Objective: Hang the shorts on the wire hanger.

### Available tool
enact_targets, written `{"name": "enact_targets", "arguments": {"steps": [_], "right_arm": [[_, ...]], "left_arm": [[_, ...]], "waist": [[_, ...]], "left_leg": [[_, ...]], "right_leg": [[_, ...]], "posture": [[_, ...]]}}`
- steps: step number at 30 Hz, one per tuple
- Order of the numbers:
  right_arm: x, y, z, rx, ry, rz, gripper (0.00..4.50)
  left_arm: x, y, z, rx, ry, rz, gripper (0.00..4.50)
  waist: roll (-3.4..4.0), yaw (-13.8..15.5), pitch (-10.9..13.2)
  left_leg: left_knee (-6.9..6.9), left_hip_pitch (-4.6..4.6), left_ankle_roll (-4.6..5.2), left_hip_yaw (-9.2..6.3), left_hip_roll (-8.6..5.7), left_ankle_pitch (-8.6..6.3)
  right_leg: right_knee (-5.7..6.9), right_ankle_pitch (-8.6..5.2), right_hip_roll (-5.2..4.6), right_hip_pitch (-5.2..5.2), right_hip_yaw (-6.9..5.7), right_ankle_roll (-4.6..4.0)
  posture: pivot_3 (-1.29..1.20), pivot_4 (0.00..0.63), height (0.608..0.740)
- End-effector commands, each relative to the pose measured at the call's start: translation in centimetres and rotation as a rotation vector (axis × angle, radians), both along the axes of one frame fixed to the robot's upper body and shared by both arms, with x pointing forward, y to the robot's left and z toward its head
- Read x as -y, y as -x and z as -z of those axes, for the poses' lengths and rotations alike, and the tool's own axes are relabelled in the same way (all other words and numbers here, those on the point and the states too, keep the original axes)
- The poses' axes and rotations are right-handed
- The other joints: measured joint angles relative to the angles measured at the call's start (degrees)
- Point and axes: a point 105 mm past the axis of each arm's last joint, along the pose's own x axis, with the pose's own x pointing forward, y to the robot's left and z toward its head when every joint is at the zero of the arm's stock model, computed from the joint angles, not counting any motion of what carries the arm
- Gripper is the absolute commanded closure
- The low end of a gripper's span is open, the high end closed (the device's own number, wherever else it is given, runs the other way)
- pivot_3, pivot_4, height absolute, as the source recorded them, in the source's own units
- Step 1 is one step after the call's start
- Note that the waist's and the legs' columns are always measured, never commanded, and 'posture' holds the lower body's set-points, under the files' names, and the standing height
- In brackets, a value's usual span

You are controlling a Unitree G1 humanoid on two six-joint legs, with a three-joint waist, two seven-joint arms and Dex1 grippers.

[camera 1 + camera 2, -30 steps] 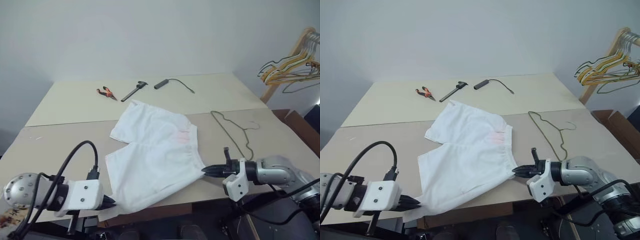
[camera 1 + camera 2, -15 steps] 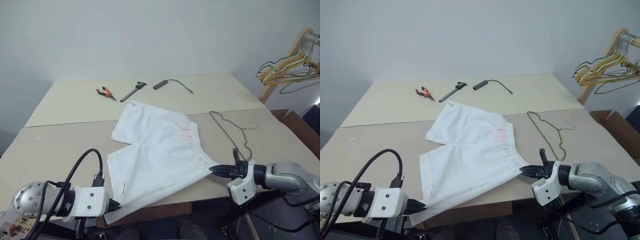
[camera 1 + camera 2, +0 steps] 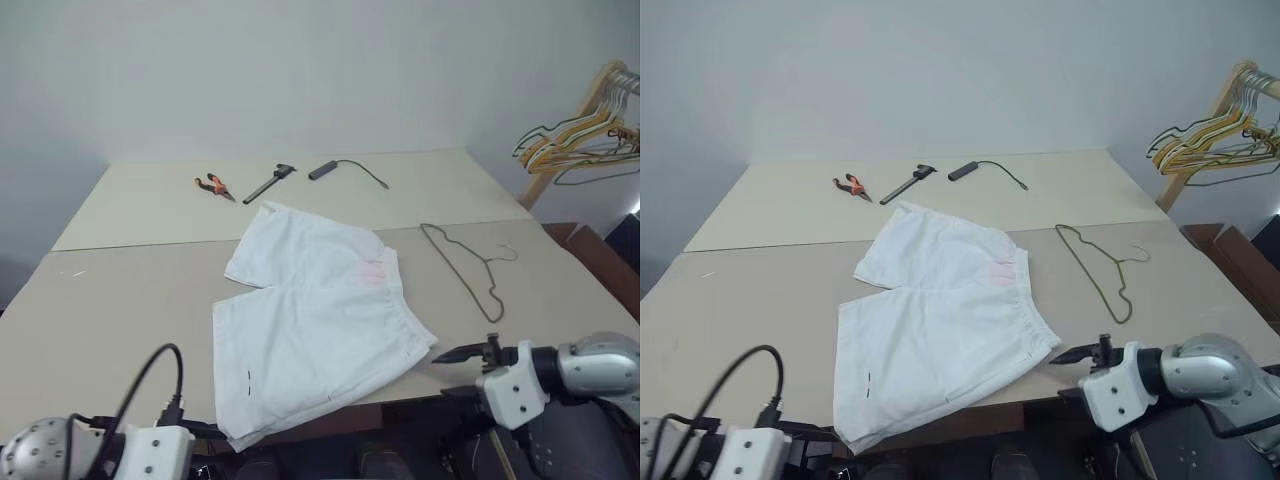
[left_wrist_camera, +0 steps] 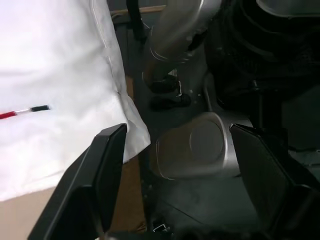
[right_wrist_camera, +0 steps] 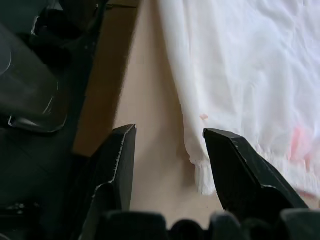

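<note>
Shorts [image 3: 315, 320] lie flat on the table [image 3: 120, 290], waistband toward your right, one corner overhanging the near edge. Hanger [image 3: 462, 268] lies flat just to their right, apart from the cloth, hook pointing away from them.

Left gripper [image 4: 175, 165]: fingers spread wide, nothing between them; it sits off the near table edge beside the overhanging corner. Right gripper [image 5: 170, 165]: fingers parted, empty, just short of the waistband corner, aimed across the table edge.

Neither task thing is held, so hanging has not begun.

Risks from here, as judgement:
- The overhanging corner could pull more cloth off the table if your left arm brushes it on the way up. Lift clear before you swing in.
- The hanger is thin wire lying flat on the surface. A pinch from above may skid off it or push it away. Come at the hook or a bend, where the wire may lift more easily.
- Grabbing the shorts at one corner alone will let them bunch and drag, possibly catching the hanger and carrying it along.
- Pliers [image 3: 213, 185], another tool [image 3: 268, 183] and a cabled device [image 3: 325, 168] sit at the far side, well apart; low concern.
- The bunch of hangers [image 3: 580, 140] on the rack to your right is not the target.
</note>
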Motion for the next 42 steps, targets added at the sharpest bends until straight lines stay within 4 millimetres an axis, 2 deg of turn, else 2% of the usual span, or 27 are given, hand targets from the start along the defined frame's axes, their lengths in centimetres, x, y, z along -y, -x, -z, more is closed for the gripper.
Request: {"name": "enact_targets", "arguments": {"steps": [1, 4, 6, 8, 10, 13, 17, 19, 24, 27, 33, 36, 42], "right_arm": [[2.0, -3.3, -3.4, 0.048, -0.148, 0.311, 1.82], [3.6, -5.2, -4.6, 0.065, -0.235, 0.546, 1.82], [4.5, -6.0, -4.7, 0.069, -0.243, 0.678, 1.82], [6.3, -7.4, -4.0, 0.041, -0.256, 0.897, 1.82], [7.8, -8.3, -3.1, 0.008, -0.237, 1.064, 1.82], [9.6, -10.1, -2.4, -0.057, -0.284, 1.27, 1.82], [10.8, -11.8, -1.3, -0.167, -0.302, 1.419, 1.82], [10.9, -12.5, -0.8, -0.228, -0.325, 1.455, 1.82], [11.1, -13.8, -0.7, -0.284, -0.352, 1.468, 1.82], [11.3, -14.2, -0.7, -0.289, -0.348, 1.453, 2.41], [11.7, -14.3, -0.3, -0.287, -0.317, 1.473, 4.44], [11.8, -14.3, 0.3, -0.291, -0.29, 1.488, 4.48], [10.8, -13.7, 0.9, -0.281, -0.235, 1.391, 4.48]], "left_arm": [[1.1, -1.4, -3.0, 0.137, 0.151, -0.046, 1.08], [1.2, -6.0, -7.8, 0.225, 0.286, -0.106, 1.08], [1.6, -7.6, -9.5, 0.239, 0.353, -0.133, 1.08], [2.8, -9.0, -10.8, 0.245, 0.432, -0.156, 1.08], [3.8, -9.7, -11.6, 0.241, 0.479, -0.163, 1.08], [5.0, -10.1, -12.0, 0.233, 0.498, -0.132, 1.08], [5.7, -10.4, -12.2, 0.229, 0.511, -0.114, 1.08], [6.0, -10.6, -12.4, 0.231, 0.518, -0.108, 1.08], [6.6, -10.6, -12.4, 0.231, 0.525, -0.093, 1.08], [6.7, -10.3, -12.2, 0.226, 0.528, -0.089, 1.05], [6.6, -10.1, -12.0, 0.222, 0.532, -0.094, 1.05], [6.5, -10.1, -11.9, 0.219, 0.532, -0.09, 1.05], [6.5, -10.0, -11.7, 0.212, 0.531, -0.086, 1.05]], "waist": [[0.03, 0.35, -0.01], [-0.03, 1.34, 0.01], [0.06, 1.63, -0.04], [0.31, 1.0, -0.22], [0.35, 0.15, -0.24], [0.34, -1.14, -0.25], [0.42, -2.16, -0.3], [0.43, -2.39, -0.3], [0.45, -2.57, -0.31], [0.45, -2.66, -0.31], [0.47, -2.67, -0.32], [0.47, -2.71, -0.32], [0.48, -3.04, -0.33]], "left_leg": [[-0.01, 0.06, -0.02, 0.01, 0.02, -0.01], [-0.01, -0.02, -0.02, 0.03, 0.02, -0.01], [0.03, -0.09, -0.03, 0.08, 0.07, 0.0], [0.02, -0.35, -0.03, 0.08, 0.05, 0.0], [0.02, -0.57, -0.03, 0.08, -0.1, -0.01], [-0.05, -0.68, -0.02, 0.02, -0.4, -0.04], [-0.07, -1.2, -0.02, 0.0, -0.55, -0.03], [-0.04, -1.47, -0.03, -0.02, -0.59, -0.01], [-0.04, -1.51, -0.03, -0.07, -0.62, -0.01], [-0.03, -1.52, -0.03, -0.09, -0.64, -0.01], [-0.01, -1.49, -0.03, -0.19, -0.63, -0.01], [0.04, -1.49, -0.04, -0.19, -0.64, 0.0], [0.06, -1.49, -0.05, -0.26, -0.63, 0.0]], "right_leg": [[-0.02, -0.01, 0.01, 0.02, 0.0, -0.01], [-0.02, 0.0, 0.07, 0.01, -0.11, -0.01], [-0.01, 0.03, 0.14, -0.09, -0.26, -0.06], [-0.03, 0.07, 0.14, 0.0, -0.16, -0.06], [-0.08, 0.59, 0.1, -0.22, -0.04, -0.05], [-0.16, 0.6, 0.11, -0.28, 0.02, -0.04], [-0.14, 0.61, 0.09, -0.73, 0.01, 0.0], [-0.13, 0.64, 0.08, -0.94, -0.01, 0.04], [-0.18, 0.64, 0.06, -0.92, -0.05, 0.06], [-0.18, 0.66, 0.03, -0.92, -0.03, 0.1], [-0.12, 0.67, 0.04, -0.9, -0.03, 0.11], [-0.11, 0.69, 0.04, -0.89, -0.02, 0.15], [-0.12, 0.71, 0.05, -0.88, -0.03, 0.16]], "posture": [[-0.06, 0.023, 0.74], [-0.07, 0.02, 0.74], [-0.07, 0.018, 0.74], [-0.09, 0.012, 0.74], [-0.09, 0.012, 0.74], [-0.1, 0.0, 0.74], [-0.1, 0.0, 0.74], [-0.1, 0.0, 0.74], [-0.09, 0.0, 0.74], [-0.08, 0.0, 0.74], [-0.08, 0.0, 0.74], [-0.08, 0.0, 0.74], [-0.07, 0.0, 0.74]]}}
